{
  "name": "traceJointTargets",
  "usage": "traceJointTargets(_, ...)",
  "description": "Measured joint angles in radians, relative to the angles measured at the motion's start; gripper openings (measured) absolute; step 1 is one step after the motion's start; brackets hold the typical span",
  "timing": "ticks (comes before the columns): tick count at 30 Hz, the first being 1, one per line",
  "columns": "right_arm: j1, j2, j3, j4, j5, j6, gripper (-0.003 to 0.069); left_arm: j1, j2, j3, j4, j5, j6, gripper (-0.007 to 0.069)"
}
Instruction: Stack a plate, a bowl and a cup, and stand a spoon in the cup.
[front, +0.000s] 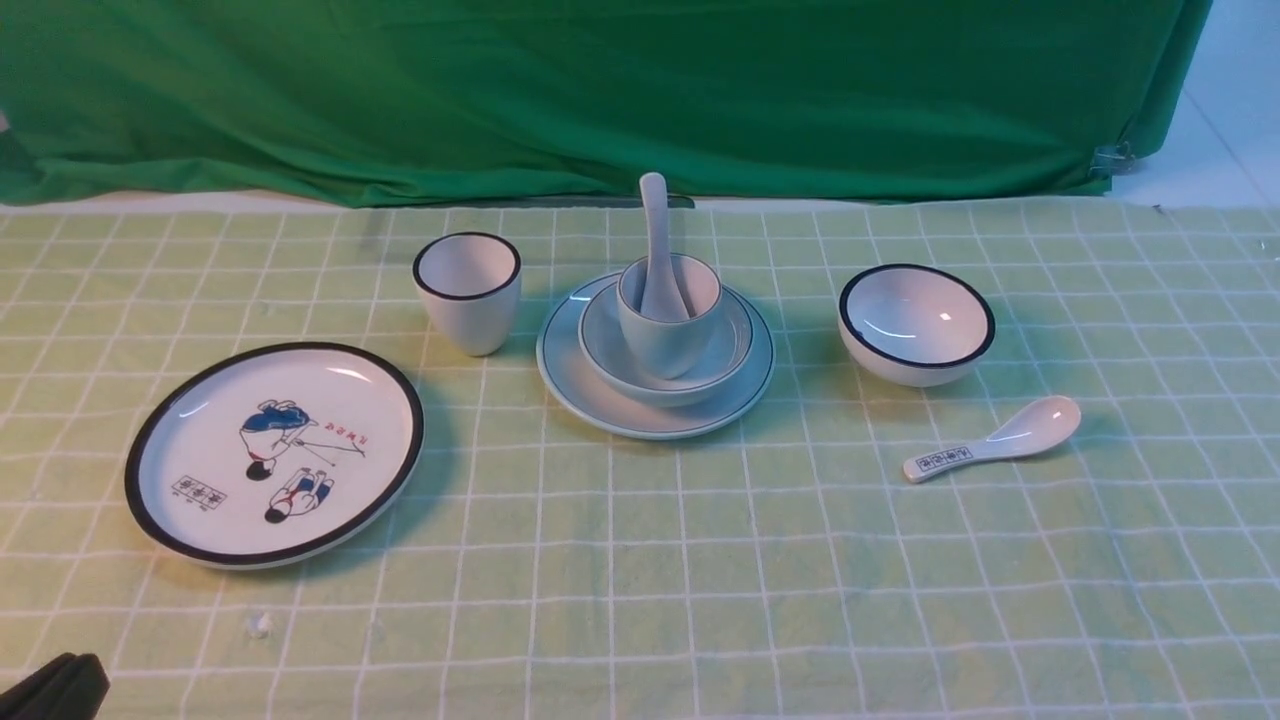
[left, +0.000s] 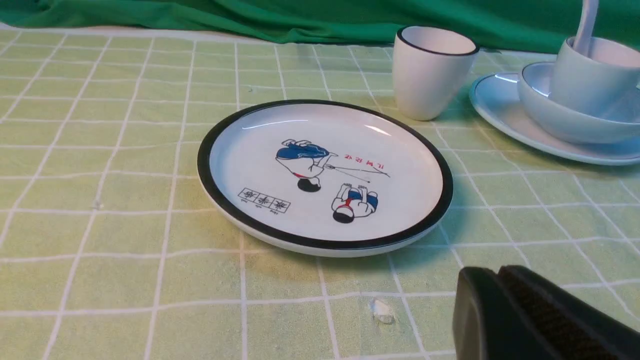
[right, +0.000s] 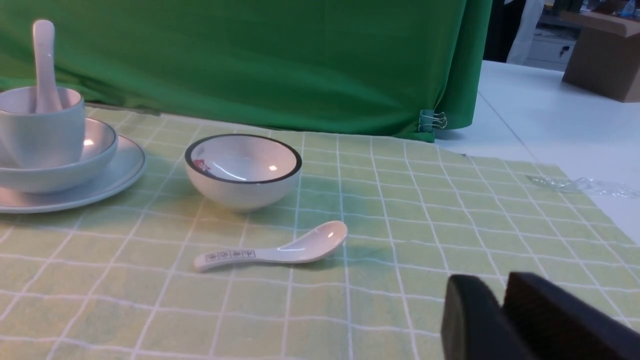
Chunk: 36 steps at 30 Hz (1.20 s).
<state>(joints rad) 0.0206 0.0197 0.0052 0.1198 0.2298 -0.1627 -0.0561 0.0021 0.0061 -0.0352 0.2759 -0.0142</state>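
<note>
Centre of the checked green cloth (front: 640, 560): the plate (front: 600, 395) carries the bowl (front: 610, 355), the bowl carries the cup (front: 665, 335), and the spoon (front: 655, 240) stands in the cup, scoop down, handle rising above the rim and leaning against the cup's inner wall. The 3 other containers hold nothing: the black-rimmed cup (front: 467, 290) upright just to the left of the stack, the black-rimmed bowl (front: 916, 325) to its right, and the cartoon plate (front: 273, 452) at front left. The printed spoon (front: 995, 440) lies flat on the cloth in front of the black-rimmed bowl, scoop up.

Count: 2 plates, 2 bowls, 2 cups, 2 spoons; 1 of each forms the stack.

Left gripper (left: 500, 285): fingers pressed together with no gap, holding nothing, low over the cloth, clear of the cartoon plate. Right gripper (right: 502, 300): fingers slightly open, empty, low over the cloth, well apart from the printed spoon
</note>
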Motion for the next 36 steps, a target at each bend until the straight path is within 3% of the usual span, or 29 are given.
traceJointTargets(36,0.0,0.0,0.0,0.0,0.0,0.0,0.0232,-0.001,0.0,0.0,0.002,0.01,0.007,0.0016)
